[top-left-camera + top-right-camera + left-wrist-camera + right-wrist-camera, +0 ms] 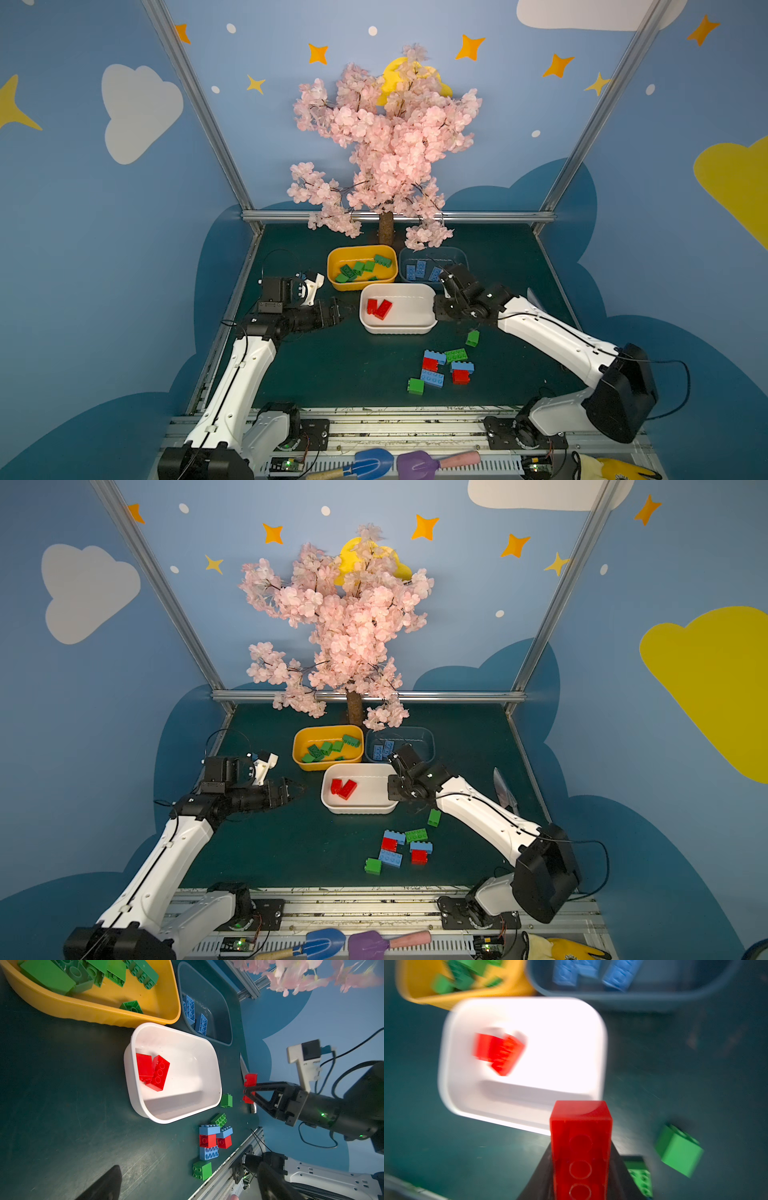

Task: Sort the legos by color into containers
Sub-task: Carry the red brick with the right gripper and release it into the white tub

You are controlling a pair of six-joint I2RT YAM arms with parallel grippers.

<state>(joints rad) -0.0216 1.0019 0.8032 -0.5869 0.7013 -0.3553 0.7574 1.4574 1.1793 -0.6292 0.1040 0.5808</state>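
Top views, right pincer: the right pincer hangs at the 3 o'clock rim of the white tub. Its load is hidden under the wrist here.
Top views, left pincer: the left pincer sits at the tub's 9 o'clock, apart from it, jaws spread wide and empty.
Top views, tubs: the yellow tub holds green bricks at 11 o'clock of the white one. The slate tub holds light blue bricks at 1 o'clock. Two red bricks lie in the white tub's 9 o'clock half.
Top views, leftovers: a loose heap of red, blue and green bricks sits on the desk at the white tub's 5 o'clock.
Left wrist view, grip: the right pincer pinches an oblong red brick across its waist, with both ends sticking out. A green square brick stands just beside the tub's corner.
Right wrist view, aim: the picture is smeared, yet the red brick shows its free end overlapping the near rim of the white tub.
Step, as I judge it: carrying red to the white tub.
Doing it well: travel toward 9 o'clock until the whole brick clears the rim, staying above the wall. Let go low over the bare 3 o'clock half, so it neither bounces out nor knocks the green square brick.
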